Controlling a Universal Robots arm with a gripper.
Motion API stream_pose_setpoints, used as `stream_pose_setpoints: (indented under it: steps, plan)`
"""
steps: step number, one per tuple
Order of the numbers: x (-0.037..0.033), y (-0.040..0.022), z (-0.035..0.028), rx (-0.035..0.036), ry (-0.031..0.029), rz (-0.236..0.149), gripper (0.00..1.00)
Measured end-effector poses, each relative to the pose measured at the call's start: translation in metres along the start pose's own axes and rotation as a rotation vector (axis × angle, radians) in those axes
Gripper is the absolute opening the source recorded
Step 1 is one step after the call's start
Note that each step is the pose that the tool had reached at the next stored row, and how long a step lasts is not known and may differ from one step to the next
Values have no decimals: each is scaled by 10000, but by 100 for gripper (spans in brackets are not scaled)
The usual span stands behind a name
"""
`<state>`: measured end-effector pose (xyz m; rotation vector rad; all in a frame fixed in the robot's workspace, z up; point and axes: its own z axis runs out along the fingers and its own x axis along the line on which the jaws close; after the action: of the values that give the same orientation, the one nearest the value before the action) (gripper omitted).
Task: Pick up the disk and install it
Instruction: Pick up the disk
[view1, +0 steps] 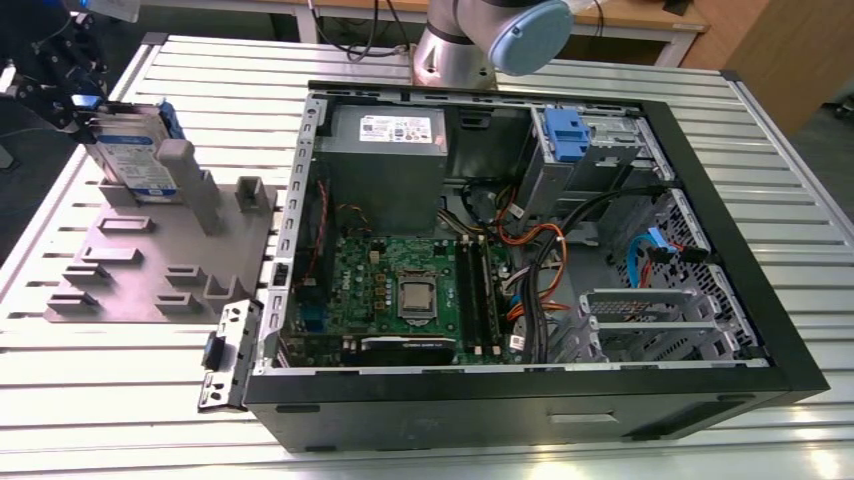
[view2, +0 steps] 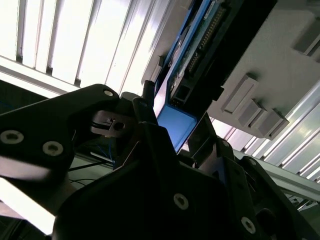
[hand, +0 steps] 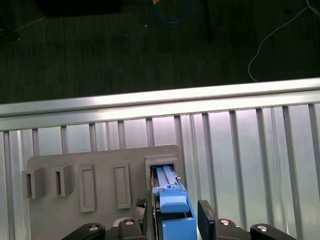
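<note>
Slatted metal tabletop (view1: 134, 400) runs under everything you see, with dark floor beyond its edge in the first wrist view. An open computer case (view1: 534, 405) lies in the middle of it. At the exterior view's left sits a grey slotted plate (view1: 134, 270), and your disk (view1: 138, 160) stands upright in a slot at its far end, well apart from the case. Your gripper (view1: 88, 118) is at the disk's top end. In the first wrist view the jaws are spread, one on each side of the disk's blue frame, with a thin gap showing on one side.
</note>
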<state>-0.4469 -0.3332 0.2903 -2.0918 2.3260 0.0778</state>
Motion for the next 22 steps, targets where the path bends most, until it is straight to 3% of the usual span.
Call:
stream_pose_setpoints:
  steps: [6, 11, 22]
  plan:
    - [-1, 0, 4, 3, 39, 2, 52]
    - [0, 0, 11, 16, 146, 4, 52]
    - [-19, 2, 14, 15, 138, 4, 52]
